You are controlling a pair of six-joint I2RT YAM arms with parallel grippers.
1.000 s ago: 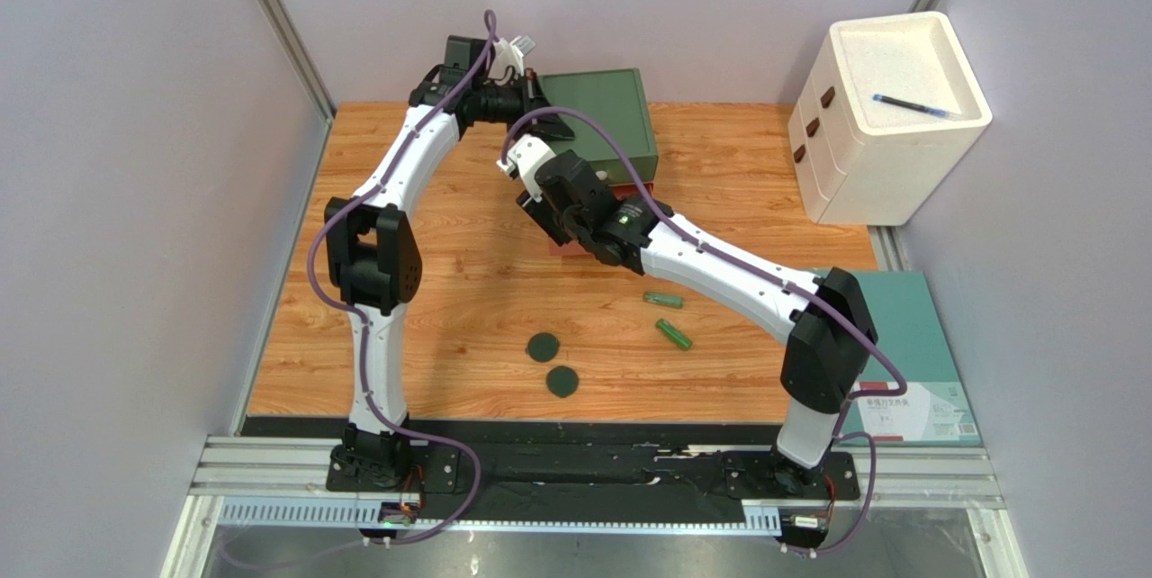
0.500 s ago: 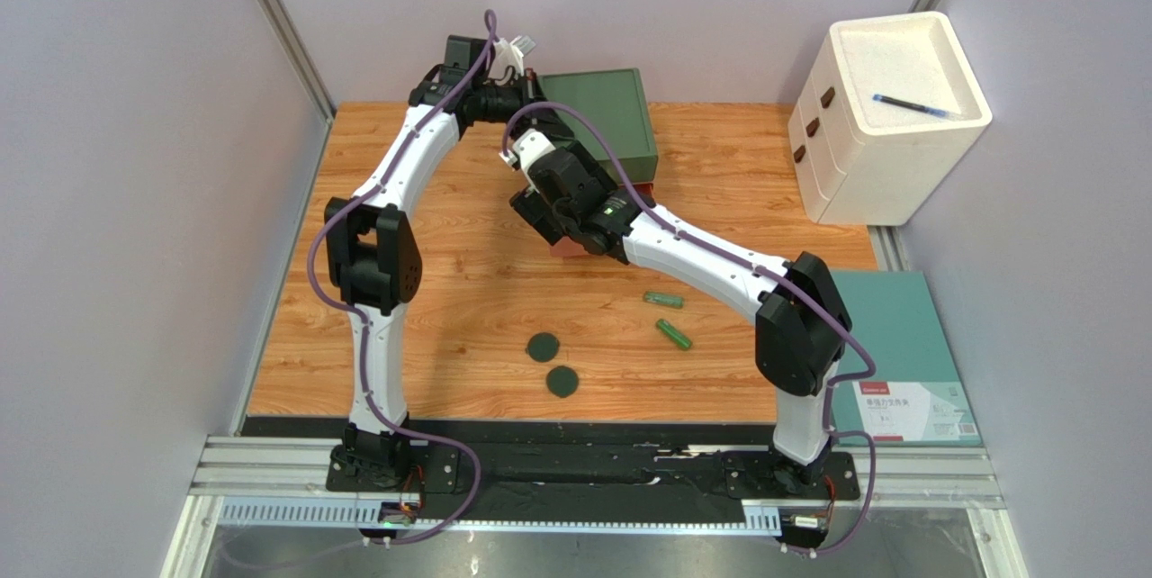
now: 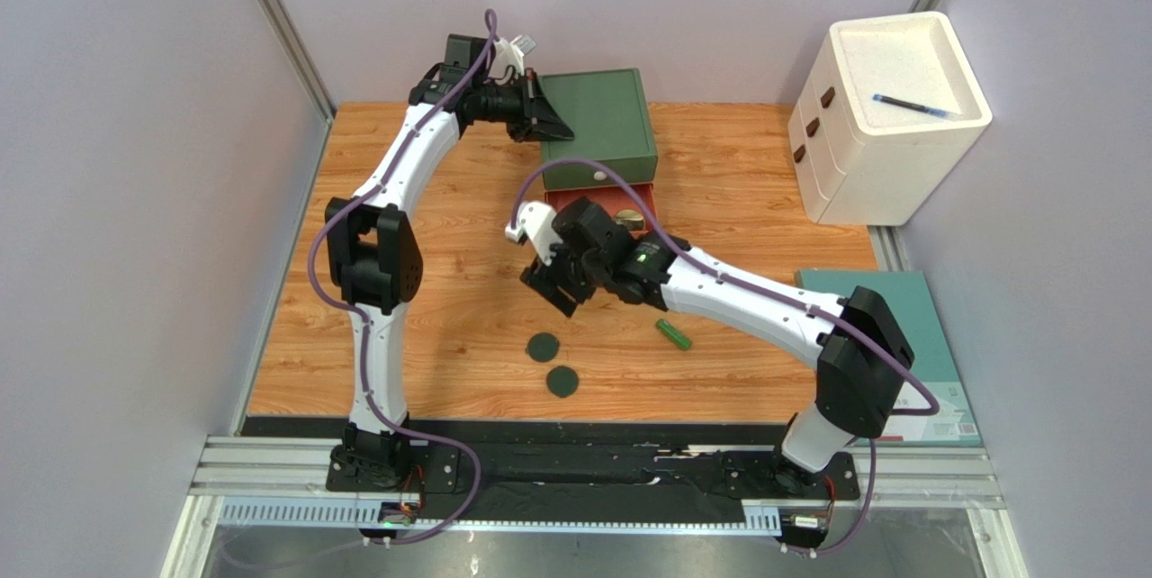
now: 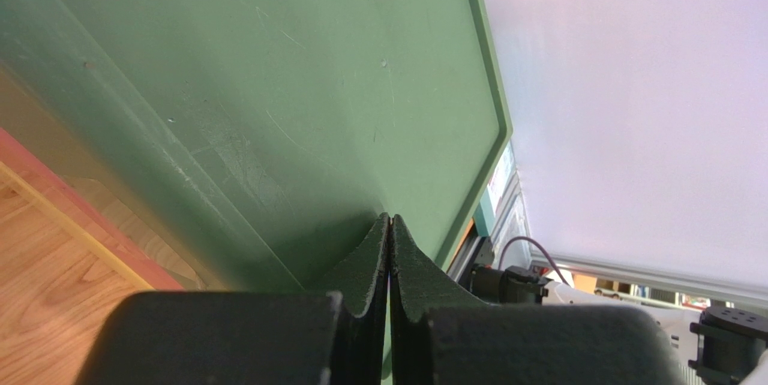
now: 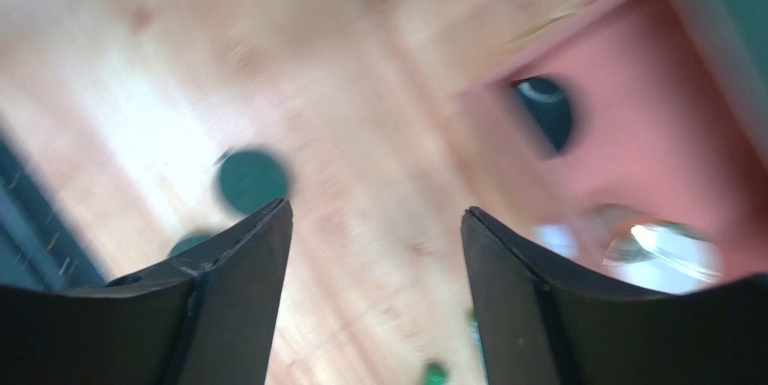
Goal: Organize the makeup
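black jar (image 5: 545, 111) is stowed in red drawer (image 5: 651, 106); two green discs (image 3: 542, 347) and two green tubes (image 3: 672, 334) are left unsorted on the table (image 3: 446, 315). right gripper (image 5: 377, 223) is held apart, empty; left gripper (image 4: 388, 225) is pinched shut.

Your left arm (image 3: 406, 166) stretches far forward, left gripper (image 4: 388, 219) fully closed. Your right arm (image 3: 737, 295) bends inward, right gripper (image 5: 377, 214) tilted down, its 2 fingers (image 5: 243, 259) spread apart.

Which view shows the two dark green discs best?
Top external: both dark green discs lie sharp and unobstructed. Right wrist shows them blurred, one partly hidden. Left wrist shows neither.
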